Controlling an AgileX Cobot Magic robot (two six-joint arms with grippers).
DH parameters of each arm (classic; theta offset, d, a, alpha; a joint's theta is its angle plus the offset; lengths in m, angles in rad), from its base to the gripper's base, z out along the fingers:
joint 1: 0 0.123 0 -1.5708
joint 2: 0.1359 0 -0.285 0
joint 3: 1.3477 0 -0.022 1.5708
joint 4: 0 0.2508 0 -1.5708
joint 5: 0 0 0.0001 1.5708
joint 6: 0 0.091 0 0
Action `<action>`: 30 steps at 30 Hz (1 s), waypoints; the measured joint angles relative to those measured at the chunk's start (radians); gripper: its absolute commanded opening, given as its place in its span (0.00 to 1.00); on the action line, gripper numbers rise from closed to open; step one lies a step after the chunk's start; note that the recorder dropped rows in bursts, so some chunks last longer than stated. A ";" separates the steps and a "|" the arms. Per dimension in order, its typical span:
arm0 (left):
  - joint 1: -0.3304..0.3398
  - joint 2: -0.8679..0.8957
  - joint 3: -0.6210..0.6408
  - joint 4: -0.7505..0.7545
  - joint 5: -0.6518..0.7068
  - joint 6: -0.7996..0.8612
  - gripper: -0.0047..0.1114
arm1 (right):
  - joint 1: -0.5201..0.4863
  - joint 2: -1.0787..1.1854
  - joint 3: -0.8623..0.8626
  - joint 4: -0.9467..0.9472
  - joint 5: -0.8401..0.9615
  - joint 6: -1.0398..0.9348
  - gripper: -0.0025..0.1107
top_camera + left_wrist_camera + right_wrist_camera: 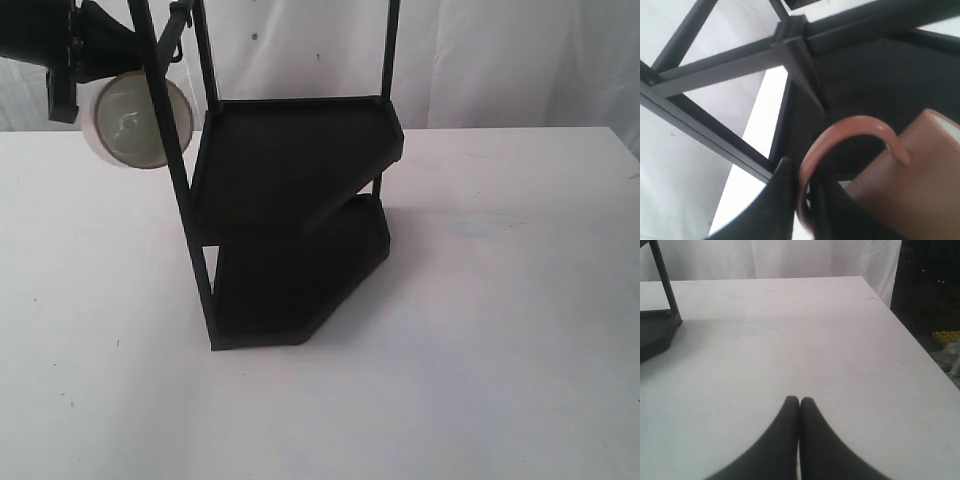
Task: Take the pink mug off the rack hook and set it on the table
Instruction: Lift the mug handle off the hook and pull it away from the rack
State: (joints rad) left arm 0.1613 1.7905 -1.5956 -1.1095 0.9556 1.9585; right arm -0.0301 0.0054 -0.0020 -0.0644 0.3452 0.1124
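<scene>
Nearest the left wrist camera, the two dark fingers of the left pincer (802,180) are clamped on the thin pink handle (855,125). The handle arches out from between them to the mug (912,192). The mug body sits just beyond the fingertips and to one side, its cream rim barely showing. Black bars of the rack (290,170) cross close behind the handle. One short bar angles toward the top of the handle's arc; whether it passes through the loop cannot be told.

From the exterior camera, the mug hangs high above the surface (480,330), beside the rack's front post, which crosses its edge. A short peg, likely the hook (178,38), juts out just past the mug, on the side away from the pincer. The mug lies on its side, with its long axis roughly level and its cream mouth facing this camera.

The right pincer (799,407) has its fingers pressed together on nothing, low over bare surface, well apart from rack and mug.

Only the left arm has the mug. The coming move likely means drawing the handle away from the peg, toward the pincer's own side. The mug would then need tipping upright while it is lowered.
</scene>
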 measured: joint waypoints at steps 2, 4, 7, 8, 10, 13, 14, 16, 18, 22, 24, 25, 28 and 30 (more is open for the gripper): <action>0.000 -0.014 0.000 0.033 0.002 -0.002 0.04 | 0.000 0.000 0.000 0.000 0.000 0.000 0.02; 0.000 -0.028 0.000 0.049 -0.003 -0.030 0.04 | 0.000 0.000 0.000 0.000 0.000 0.000 0.02; 0.000 -0.044 0.000 0.064 -0.007 -0.105 0.04 | 0.000 0.000 0.000 0.000 0.000 0.000 0.02; 0.000 -0.049 0.000 0.071 -0.007 -0.132 0.04 | 0.000 0.000 0.000 0.000 0.000 0.000 0.02; 0.000 -0.062 0.000 0.088 -0.009 -0.210 0.04 | 0.000 0.000 0.000 0.000 0.000 0.000 0.02; 0.001 -0.077 0.000 0.109 -0.009 -0.333 0.04 | 0.000 0.000 0.000 0.000 0.000 0.000 0.02; 0.002 -0.080 0.000 0.116 -0.009 -0.367 0.04 | 0.000 0.000 0.000 0.000 0.000 0.000 0.02; 0.006 -0.083 0.000 0.138 -0.002 -0.448 0.04 | 0.000 0.000 0.000 0.000 0.000 0.000 0.02; 0.013 -0.085 0.000 0.175 0.010 -0.520 0.04 | 0.000 0.000 0.000 0.000 0.000 0.000 0.02; 0.031 -0.092 0.010 0.247 0.033 -0.633 0.04 | 0.000 0.000 0.000 0.000 0.000 0.000 0.02; 0.045 -0.113 0.034 0.254 0.035 -0.657 0.04 | 0.000 0.000 0.000 0.000 0.000 0.000 0.02; 0.050 -0.125 0.047 0.254 0.032 -0.665 0.04 | 0.000 0.000 0.000 0.000 0.000 0.000 0.02; 0.072 -0.180 0.105 0.244 0.004 -0.671 0.04 | 0.000 0.000 0.000 0.000 0.000 0.000 0.02; 0.088 -0.224 0.152 0.214 -0.030 -0.674 0.04 | 0.000 0.000 0.000 0.000 0.000 0.000 0.02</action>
State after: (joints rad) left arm 0.2489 1.5663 -1.4432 -0.8954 0.9252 1.2841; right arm -0.0301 0.0054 -0.0020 -0.0644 0.3452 0.1124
